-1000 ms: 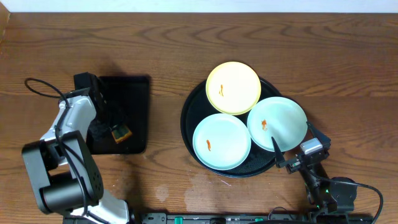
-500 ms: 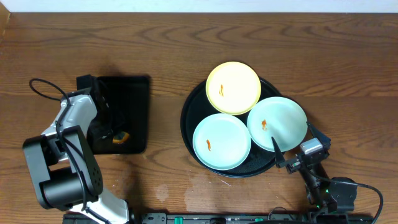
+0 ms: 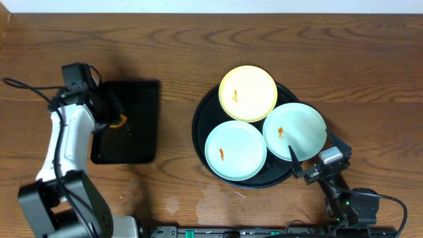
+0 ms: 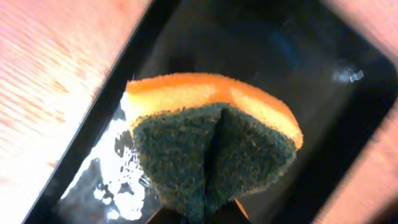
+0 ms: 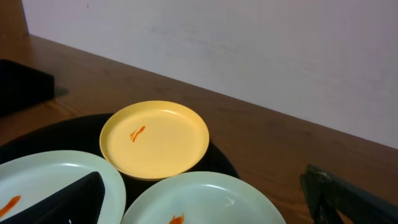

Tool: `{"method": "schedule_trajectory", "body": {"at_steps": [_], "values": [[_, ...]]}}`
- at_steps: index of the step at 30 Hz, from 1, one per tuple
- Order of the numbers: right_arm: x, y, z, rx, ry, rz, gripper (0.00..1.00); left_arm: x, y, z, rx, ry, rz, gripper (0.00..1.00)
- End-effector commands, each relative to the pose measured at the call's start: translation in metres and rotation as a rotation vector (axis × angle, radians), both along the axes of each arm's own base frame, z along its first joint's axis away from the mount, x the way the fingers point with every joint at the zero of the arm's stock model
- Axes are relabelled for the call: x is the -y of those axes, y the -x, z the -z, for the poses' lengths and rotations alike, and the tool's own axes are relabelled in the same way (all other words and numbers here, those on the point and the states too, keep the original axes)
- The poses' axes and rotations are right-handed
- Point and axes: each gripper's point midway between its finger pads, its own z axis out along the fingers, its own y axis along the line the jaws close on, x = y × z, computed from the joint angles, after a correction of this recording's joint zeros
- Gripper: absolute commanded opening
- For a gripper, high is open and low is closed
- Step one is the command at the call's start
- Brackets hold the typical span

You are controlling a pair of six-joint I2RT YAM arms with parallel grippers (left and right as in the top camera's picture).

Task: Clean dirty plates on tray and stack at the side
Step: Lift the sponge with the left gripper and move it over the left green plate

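Note:
Three dirty plates lie on the round black tray (image 3: 198,129): a pale yellow plate (image 3: 248,92) at the back, one mint plate (image 3: 236,151) front left, another mint plate (image 3: 295,130) on the right, each with a small orange smear. My left gripper (image 3: 114,119) is shut on an orange sponge (image 4: 211,143) with a dark green scouring face, folded in the pinch, above the rectangular black tray (image 3: 135,142). My right gripper (image 3: 312,151) stands open at the right mint plate's front edge (image 5: 205,199), its fingers (image 5: 74,199) on either side, holding nothing.
The rectangular tray (image 4: 311,74) is wet and glossy under the sponge, with bare wood around it. The table's far edge meets a white wall (image 5: 249,50). A black cable (image 3: 26,92) loops by the left arm.
My left gripper closed on the sponge, lifted it off the rectangular tray and drew back toward the tray's far left edge. The right arm and the plates have not moved.

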Motion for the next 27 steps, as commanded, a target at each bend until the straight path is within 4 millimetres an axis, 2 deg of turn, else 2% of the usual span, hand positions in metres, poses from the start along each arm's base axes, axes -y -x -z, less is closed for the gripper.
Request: {"method": "schedule_trajectory", "body": {"at_steps": [1, 2, 4, 9, 11, 12, 14, 16, 18, 19, 21, 22, 24, 27], "values": [[0.001, 0.0, 0.002, -0.001, 0.006, 0.002, 0.99, 0.004, 0.023, 0.041, -0.125, 0.027, -0.004, 0.07], [0.001, 0.0, 0.002, -0.001, 0.006, 0.002, 0.99, 0.004, 0.022, 0.041, -0.123, 0.028, -0.004, 0.07], [0.001, 0.0, 0.002, -0.001, 0.006, 0.002, 0.99, 0.002, 0.004, 0.009, -0.053, 0.044, -0.003, 0.07], [0.001, 0.0, 0.002, -0.001, 0.006, 0.002, 0.99, 0.0, -0.033, -0.104, 0.202, 0.011, 0.024, 0.08], [0.001, 0.0, 0.002, -0.001, 0.006, 0.002, 0.99, -0.001, -0.036, -0.139, 0.298, -0.024, 0.034, 0.08], [0.001, 0.0, 0.002, -0.001, 0.006, 0.002, 0.99, -0.002, -0.034, -0.148, 0.327, -0.039, 0.032, 0.07], [0.001, 0.0, 0.002, -0.001, 0.006, 0.002, 0.99, -0.007, -0.027, -0.144, 0.307, -0.074, 0.013, 0.07], [0.001, 0.0, 0.002, -0.001, 0.006, 0.002, 0.99, -0.011, -0.017, -0.12, 0.231, -0.085, -0.003, 0.07], [0.001, 0.0, 0.002, -0.001, 0.006, 0.002, 0.99, -0.011, -0.006, -0.077, 0.126, -0.071, -0.009, 0.07], [0.001, 0.0, 0.002, -0.001, 0.006, 0.002, 0.99, -0.008, 0.003, -0.037, 0.036, -0.045, -0.008, 0.08], [0.001, 0.0, 0.002, -0.001, 0.006, 0.002, 0.99, -0.006, 0.008, -0.013, -0.032, -0.022, -0.007, 0.07], [0.001, 0.0, 0.002, -0.001, 0.006, 0.002, 0.99, -0.005, 0.008, -0.01, -0.043, -0.012, -0.005, 0.07], [0.001, 0.0, 0.002, -0.001, 0.006, 0.002, 0.99, -0.005, 0.002, -0.02, -0.025, -0.006, -0.003, 0.07], [0.001, 0.0, 0.002, -0.001, 0.006, 0.002, 0.99, -0.008, -0.009, -0.067, 0.056, -0.025, -0.003, 0.07]]}}
